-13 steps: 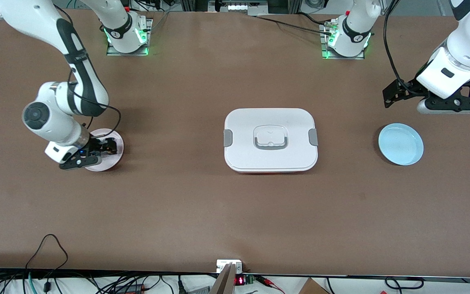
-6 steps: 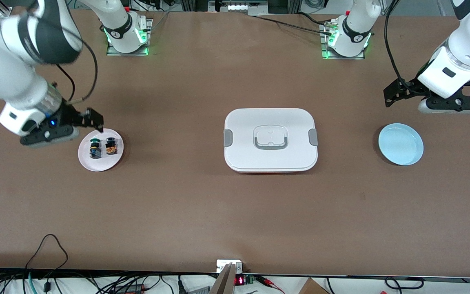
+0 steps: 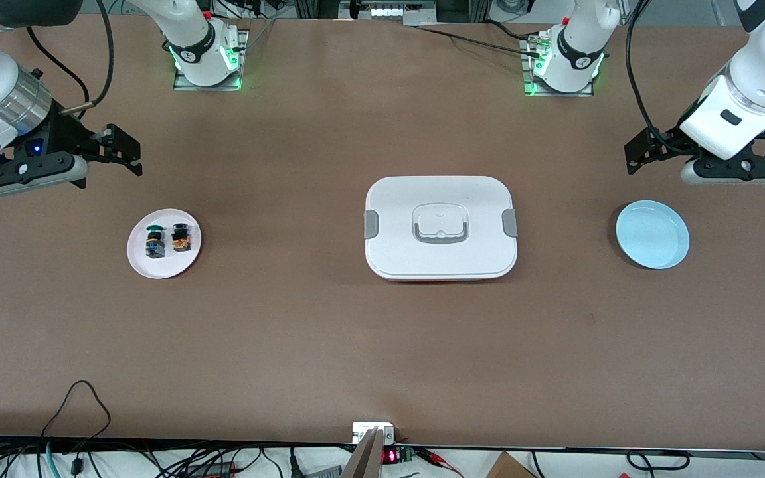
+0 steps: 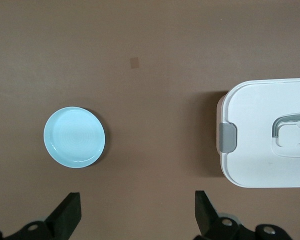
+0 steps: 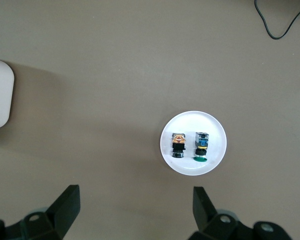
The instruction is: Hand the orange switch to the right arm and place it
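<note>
The orange switch [image 3: 181, 239] lies on a small white plate [image 3: 165, 268] toward the right arm's end of the table, beside a green-capped switch [image 3: 154, 241]. My right gripper [image 3: 123, 151] hangs open and empty in the air, off the plate toward the robots' bases. In the right wrist view, the orange switch [image 5: 178, 144] and the green one [image 5: 202, 147] lie side by side on the plate [image 5: 212, 125], clear of the right gripper [image 5: 134, 197]. My left gripper [image 3: 636, 156] waits open and empty over bare table near a light blue plate [image 3: 652, 234].
A white lidded box [image 3: 441, 228] with grey clips and a handle sits mid-table. The left wrist view shows the blue plate [image 4: 74, 136], empty, and one end of the box [image 4: 260, 140] past the left gripper [image 4: 137, 200]. Cables run along the table's front edge.
My right gripper has lifted off the white plate and swung up and away toward its end of the table, leaving both switches on the plate. The left arm has barely moved.
</note>
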{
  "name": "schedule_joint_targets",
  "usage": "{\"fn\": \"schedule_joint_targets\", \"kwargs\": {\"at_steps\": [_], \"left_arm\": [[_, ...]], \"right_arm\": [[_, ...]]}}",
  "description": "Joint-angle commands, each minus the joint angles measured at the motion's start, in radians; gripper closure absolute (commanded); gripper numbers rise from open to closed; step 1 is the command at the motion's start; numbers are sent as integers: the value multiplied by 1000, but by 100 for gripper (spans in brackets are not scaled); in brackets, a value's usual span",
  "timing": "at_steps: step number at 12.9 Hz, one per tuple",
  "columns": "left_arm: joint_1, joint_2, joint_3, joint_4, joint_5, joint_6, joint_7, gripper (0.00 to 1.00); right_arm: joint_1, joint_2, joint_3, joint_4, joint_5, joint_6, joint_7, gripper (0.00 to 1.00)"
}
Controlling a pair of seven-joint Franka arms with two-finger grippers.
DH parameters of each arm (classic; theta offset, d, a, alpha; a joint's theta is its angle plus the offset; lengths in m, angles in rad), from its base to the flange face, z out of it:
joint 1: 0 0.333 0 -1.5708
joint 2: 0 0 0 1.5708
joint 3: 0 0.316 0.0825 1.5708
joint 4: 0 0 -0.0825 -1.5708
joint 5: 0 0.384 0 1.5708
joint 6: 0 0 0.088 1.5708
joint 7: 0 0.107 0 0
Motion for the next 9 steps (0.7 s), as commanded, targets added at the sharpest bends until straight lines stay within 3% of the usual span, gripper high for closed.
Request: {"fn": "schedule_joint_targets", "kwargs": {"at_steps": [1, 9], "left_arm": [[-1, 4, -3, 22, 4, -24, -6, 0], [-6, 4, -3, 22, 4, -26, -9, 0]], "right_arm": [[-9, 33, 1, 36, -4, -25, 3, 0], [-9, 29, -1, 79, -4, -81, 11, 0]]}}
